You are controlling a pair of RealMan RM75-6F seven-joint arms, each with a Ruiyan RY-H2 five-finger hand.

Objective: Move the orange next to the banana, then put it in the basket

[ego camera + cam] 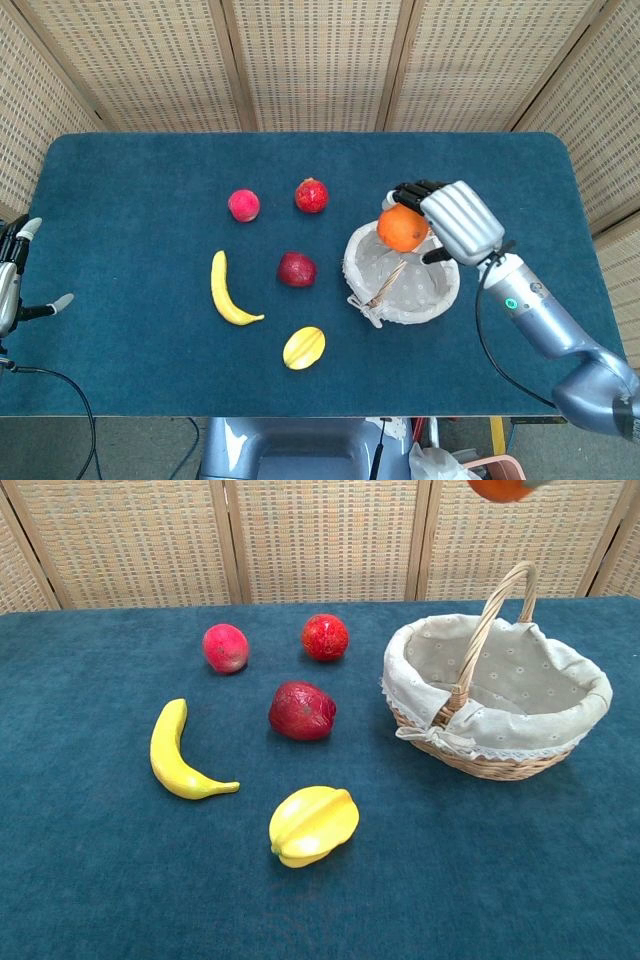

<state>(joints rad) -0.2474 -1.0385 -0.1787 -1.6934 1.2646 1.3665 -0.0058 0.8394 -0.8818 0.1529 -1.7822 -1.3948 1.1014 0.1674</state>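
The right hand (455, 220) grips the orange (401, 228) from the 3 o'clock side, dark fingers (408, 188) curled over its top, holding it in the air above the 12 o'clock rim of the basket (437, 298). In the chest view only the underside of the orange shows, at the top edge of the picture, above the basket and clear of its handle (487, 621). The basket is wicker with a pale dotted cloth lining and stands on the blue table (140, 190) toward its 3 o'clock side. The banana (225, 291) lies well apart at the basket's 9 o'clock, its curve bowed toward 9 o'clock. Between banana and basket sits a dark red fruit (296, 269); a yellow starfruit (304, 347) lies at that fruit's 6 o'clock. A pink fruit (243, 205) and a red pomegranate (311, 195) rest side by side, apart, toward 12 o'clock. The left hand (12, 280) shows only partly at the 9 o'clock edge of the head view, off the table, fingers apart with nothing in them.
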